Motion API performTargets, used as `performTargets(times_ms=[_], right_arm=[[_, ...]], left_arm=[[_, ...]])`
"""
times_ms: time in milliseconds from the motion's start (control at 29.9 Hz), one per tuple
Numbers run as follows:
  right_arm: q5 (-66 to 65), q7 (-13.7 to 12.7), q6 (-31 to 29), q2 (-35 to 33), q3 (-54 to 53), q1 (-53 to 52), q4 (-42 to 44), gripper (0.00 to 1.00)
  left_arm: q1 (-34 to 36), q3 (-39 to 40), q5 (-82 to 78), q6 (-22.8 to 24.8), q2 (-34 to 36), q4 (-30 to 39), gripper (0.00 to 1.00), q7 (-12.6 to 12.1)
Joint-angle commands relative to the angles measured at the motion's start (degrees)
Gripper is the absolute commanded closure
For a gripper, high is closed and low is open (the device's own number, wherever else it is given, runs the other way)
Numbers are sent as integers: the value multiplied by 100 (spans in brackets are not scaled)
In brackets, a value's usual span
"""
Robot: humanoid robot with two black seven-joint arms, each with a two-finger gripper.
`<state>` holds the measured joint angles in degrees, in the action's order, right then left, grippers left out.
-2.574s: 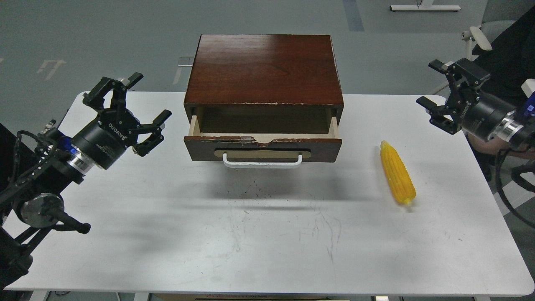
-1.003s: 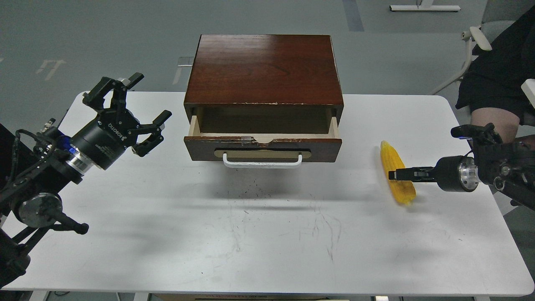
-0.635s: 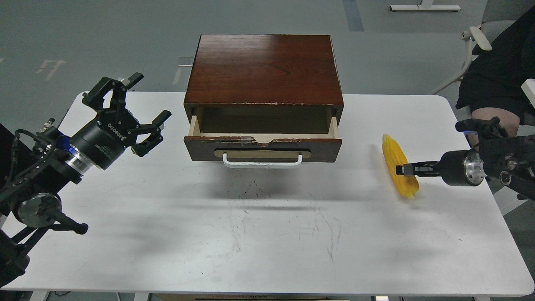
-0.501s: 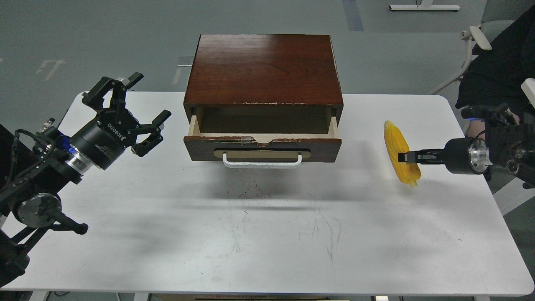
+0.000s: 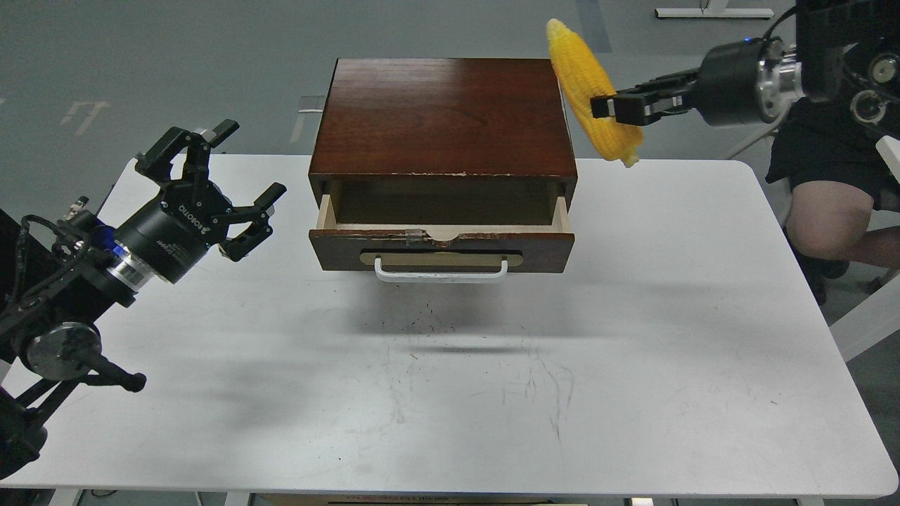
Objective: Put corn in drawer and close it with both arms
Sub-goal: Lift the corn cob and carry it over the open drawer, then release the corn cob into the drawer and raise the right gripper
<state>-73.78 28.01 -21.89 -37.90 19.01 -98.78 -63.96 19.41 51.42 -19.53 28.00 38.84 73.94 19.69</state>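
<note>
While the right end effector (image 5: 610, 109) grips the corn (image 5: 592, 91) aloft beside the cabinet, the left end effector (image 5: 223, 184) hangs open; next, lower it into the open drawer (image 5: 441, 246).

I see a white table (image 5: 633, 365) filling most of the frame, its surface scuffed with dark scratches and specks near the centre. Directly on it, at upper centre, sits a dark brown wooden cabinet (image 5: 443, 116). Its drawer (image 5: 441, 247) with the white bar handle is pulled partway open toward me. Grey floor (image 5: 176, 63) shows across the top of the frame.
</note>
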Motion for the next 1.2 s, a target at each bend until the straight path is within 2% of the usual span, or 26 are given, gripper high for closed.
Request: performTargets(times_ms=[0, 134, 401, 602, 903, 1036, 1070, 1136, 1170], right_arm=[[-399, -1, 88, 483, 348, -536, -326, 95], [-1014, -1, 282, 801, 524, -774, -538, 96], [-2219, -1, 1353, 1565, 1104, -968, -565, 96], [-2553, -1, 1784, 1996, 1543, -924, -486, 95], [-2712, -1, 1952, 2216, 1658, -775, -266, 90], [-2712, -1, 1952, 2304, 1658, -652, -125, 79], [-2712, -1, 1952, 2304, 1658, -617, -99, 71], [-2712, -1, 1952, 2304, 1658, -599, -90, 66], [-2712, -1, 1952, 2304, 1658, -590, -90, 58]], left_arm=[[2, 0, -7, 0, 10, -2, 1, 0], [2, 0, -7, 0, 45, -2, 1, 0], [2, 0, -7, 0, 80, -2, 1, 0], [11, 0, -7, 0, 133, -2, 1, -9], [2, 0, 1, 0, 159, -2, 1, 0], [2, 0, -7, 0, 159, -2, 1, 0], [2, 0, 1, 0, 159, -2, 1, 0], [2, 0, 2, 0, 168, -2, 1, 0], [2, 0, 2, 0, 168, -2, 1, 0]])
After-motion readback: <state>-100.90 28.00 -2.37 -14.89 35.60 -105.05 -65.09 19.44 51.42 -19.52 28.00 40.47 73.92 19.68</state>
